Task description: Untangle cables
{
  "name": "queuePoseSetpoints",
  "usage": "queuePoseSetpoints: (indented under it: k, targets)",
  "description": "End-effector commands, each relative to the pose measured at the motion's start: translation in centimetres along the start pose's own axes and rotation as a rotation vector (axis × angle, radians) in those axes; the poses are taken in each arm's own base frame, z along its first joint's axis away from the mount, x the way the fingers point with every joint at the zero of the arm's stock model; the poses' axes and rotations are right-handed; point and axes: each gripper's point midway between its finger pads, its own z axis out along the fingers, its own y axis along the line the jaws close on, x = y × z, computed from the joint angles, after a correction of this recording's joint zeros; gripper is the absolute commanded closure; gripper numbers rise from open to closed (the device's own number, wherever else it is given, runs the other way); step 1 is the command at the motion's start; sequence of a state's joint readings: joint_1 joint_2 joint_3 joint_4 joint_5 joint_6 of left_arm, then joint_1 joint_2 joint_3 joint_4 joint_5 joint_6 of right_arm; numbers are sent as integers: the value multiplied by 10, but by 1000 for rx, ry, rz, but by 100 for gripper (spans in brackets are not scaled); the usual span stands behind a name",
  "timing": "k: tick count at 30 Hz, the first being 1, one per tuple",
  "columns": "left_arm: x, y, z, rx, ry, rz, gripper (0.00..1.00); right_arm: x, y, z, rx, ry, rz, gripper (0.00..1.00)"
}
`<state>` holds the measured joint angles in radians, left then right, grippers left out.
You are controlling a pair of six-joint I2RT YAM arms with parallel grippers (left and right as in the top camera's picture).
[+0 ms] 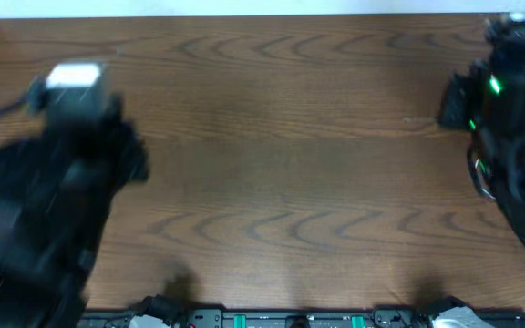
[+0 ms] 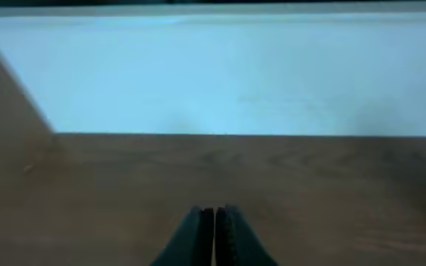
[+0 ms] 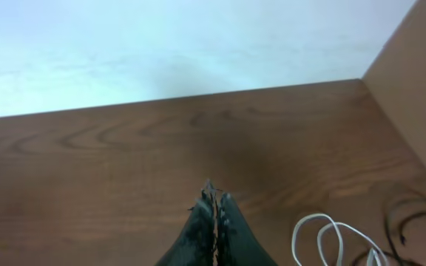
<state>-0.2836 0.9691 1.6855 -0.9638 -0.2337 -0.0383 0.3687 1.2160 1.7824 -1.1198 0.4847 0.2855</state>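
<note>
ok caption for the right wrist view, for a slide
Right claw shut over the brown wooden table, thin white cable loop and thin black cable at lower right.

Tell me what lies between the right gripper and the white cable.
Nothing but bare wooden table, as the right wrist view shows: the shut right gripper sits left of the white cable loop, with open wood between them.

Right hand (image 3: 214, 195) closed over table (image 3: 109, 162), white cable (image 3: 318, 216) and black cable (image 3: 413, 214) nearby.
</note>
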Motion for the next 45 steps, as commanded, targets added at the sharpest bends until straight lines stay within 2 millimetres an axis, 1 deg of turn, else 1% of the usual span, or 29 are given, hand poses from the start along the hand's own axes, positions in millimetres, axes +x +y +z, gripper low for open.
queuePoseSetpoints:
  k: [1, 3, 4, 5, 7, 8, 9, 10, 12, 13, 15, 16, 17, 18, 19, 20, 21, 23, 24, 25, 26, 27, 28, 30, 36, 40, 45]
  targets:
    - [1, 35, -41, -125, -84, -120, 92, 2, -24, -46, 17, -82, 43, 98]
    - [3, 46, -60, -144, -136, -154, 92, 8, -37, -69, 2, -127, 52, 98]
    - [8, 52, -73, -153, -168, -167, 91, 14, -46, -83, -10, -157, 60, 98]
    - [11, 56, -78, -158, -181, -175, 91, 20, -53, -91, -13, -173, 64, 98]
    - [26, 63, -89, -172, -204, -185, 90, 37, -65, -102, -30, -193, 70, 98]
    - [34, 67, -92, -186, -207, -186, 89, 47, -71, -106, -38, -198, 73, 98]
    - [44, 72, -95, -205, -209, -187, 88, 62, -80, -109, -35, -197, 90, 98]
    - [54, 76, -97, -221, -210, -189, 87, 75, -91, -110, -11, -194, 114, 98]
    - [72, 81, -106, -210, -257, -227, 83, 107, -118, -111, 59, -195, 203, 98]
    - [79, 83, -111, -203, -290, -248, 79, 116, -125, -110, 78, -201, 234, 98]
    - [88, 87, -120, -194, -343, -272, 75, 133, -134, -106, 108, -215, 294, 98]
    - [92, 88, -124, -189, -363, -281, 71, 139, -135, -103, 115, -222, 319, 98]
    - [96, 89, -126, -187, -376, -287, 66, 141, -136, -101, 116, -232, 345, 98]
    - [101, 91, -129, -184, -391, -296, 53, 144, -133, -95, 108, -248, 388, 98]
    - [107, 92, -131, -180, -401, -314, 30, 146, -134, -92, 119, -258, 419, 98]
    - [112, 93, -132, -175, -410, -326, 15, 148, -132, -84, 129, -270, 462, 98]
    - [115, 93, -134, -174, -416, -329, 9, 149, -130, -80, 136, -274, 463, 98]
    - [122, 95, -135, -173, -421, -334, 7, 149, -126, -70, 153, -294, 474, 86]
    - [124, 95, -134, -171, -420, -343, 7, 148, -123, -66, 147, -304, 484, 67]
    - [126, 94, -133, -169, -418, -352, 7, 146, -118, -60, 136, -319, 501, 42]
    - [127, 94, -132, -170, -413, -352, 7, 143, -114, -56, 125, -339, 521, 12]
    - [128, 94, -131, -171, -407, -350, 7, 142, -111, -54, 120, -348, 530, 1]
    - [130, 94, -131, -173, -401, -347, 7, 141, -108, -50, 114, -359, 542, 1]
    - [133, 94, -129, -176, -388, -341, 6, 139, -107, -48, 107, -370, 553, 1]
    - [133, 94, -129, -176, -386, -340, 6, 139, -105, -48, 98, -367, 552, 1]
    - [133, 94, -129, -176, -386, -340, 6, 146, -103, -46, 95, -337, 527, 1]
    - [134, 94, -129, -177, -380, -337, 6, 156, -105, -43, 117, -300, 490, 1]
